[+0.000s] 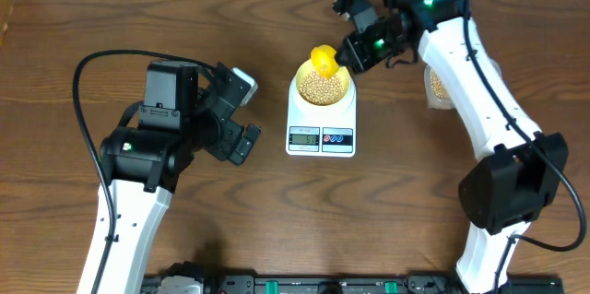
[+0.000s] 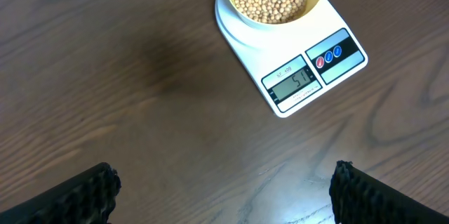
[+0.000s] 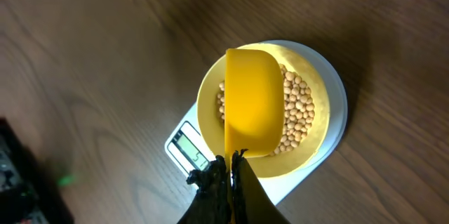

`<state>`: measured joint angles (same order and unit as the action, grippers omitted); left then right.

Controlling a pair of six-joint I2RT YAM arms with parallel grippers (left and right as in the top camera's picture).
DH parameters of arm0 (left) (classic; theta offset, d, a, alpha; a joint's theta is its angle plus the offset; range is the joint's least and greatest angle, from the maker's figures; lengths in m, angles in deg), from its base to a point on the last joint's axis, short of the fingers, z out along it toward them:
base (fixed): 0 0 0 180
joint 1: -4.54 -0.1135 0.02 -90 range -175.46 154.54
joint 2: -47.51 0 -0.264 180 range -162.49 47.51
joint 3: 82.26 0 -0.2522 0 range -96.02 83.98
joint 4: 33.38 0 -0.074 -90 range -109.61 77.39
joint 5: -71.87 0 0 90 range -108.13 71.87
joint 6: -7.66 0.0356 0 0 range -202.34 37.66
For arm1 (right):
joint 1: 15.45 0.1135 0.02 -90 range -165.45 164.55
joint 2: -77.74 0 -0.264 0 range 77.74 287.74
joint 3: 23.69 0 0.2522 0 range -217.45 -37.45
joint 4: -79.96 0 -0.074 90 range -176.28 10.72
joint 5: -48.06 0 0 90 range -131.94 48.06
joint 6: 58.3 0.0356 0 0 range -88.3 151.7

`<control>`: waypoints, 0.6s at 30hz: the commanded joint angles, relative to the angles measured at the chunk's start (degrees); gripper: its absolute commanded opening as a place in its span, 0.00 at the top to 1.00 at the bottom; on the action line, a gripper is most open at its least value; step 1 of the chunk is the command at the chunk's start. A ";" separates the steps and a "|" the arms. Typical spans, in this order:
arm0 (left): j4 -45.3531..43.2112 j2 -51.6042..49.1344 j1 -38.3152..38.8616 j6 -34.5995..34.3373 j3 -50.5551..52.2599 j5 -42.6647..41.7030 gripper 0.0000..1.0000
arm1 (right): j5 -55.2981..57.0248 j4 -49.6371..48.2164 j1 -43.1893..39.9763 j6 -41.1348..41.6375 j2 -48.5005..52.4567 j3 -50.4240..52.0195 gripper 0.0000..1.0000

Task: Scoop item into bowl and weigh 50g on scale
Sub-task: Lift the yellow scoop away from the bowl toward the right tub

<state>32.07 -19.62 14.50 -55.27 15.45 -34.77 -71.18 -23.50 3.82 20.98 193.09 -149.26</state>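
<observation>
The right gripper (image 3: 229,175) is being held shut on the thin handle of a yellow scoop (image 3: 254,104), so the scoop's cup is being carried out ahead of the gripper and directly above the bowl (image 3: 208,94). With the cup poised over the bowl's middle rather than its rim, anything tipped out is being aimed to fall inside. Whether any beans are lying in the scoop cannot be told.

The beans (image 3: 300,112) are being shown as a layer covering the bowl's bottom. The bowl is being borne centred on the round top of the scale (image 1: 321,139), so that the beans' weight is being registered. The scale's display (image 2: 293,82) is being turned toward the robot's side of the table (image 1: 111,17). Its digits seem to be reading close to the target, though the last one is too small to be made out surely. By that judgement, the weighing is being brought near its end, and only a very small correction, if any, is being called for.

A clear tub (image 1: 435,89) with more beans is being mostly hidden behind the right arm. The left gripper (image 1: 247,114) is being held wide open and empty over bare table beside the scale, apart from it, apparently so the bowl is being left free.
</observation>
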 commanded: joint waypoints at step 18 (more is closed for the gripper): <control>0.15 -0.22 -0.24 0.76 0.07 -0.87 0.02 | -11.87 0.26 -7.98 3.43 -4.07 -1.14 0.99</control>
<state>32.07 -19.62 14.50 -55.25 15.45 -34.77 -81.21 -23.28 -2.15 23.76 192.94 -149.26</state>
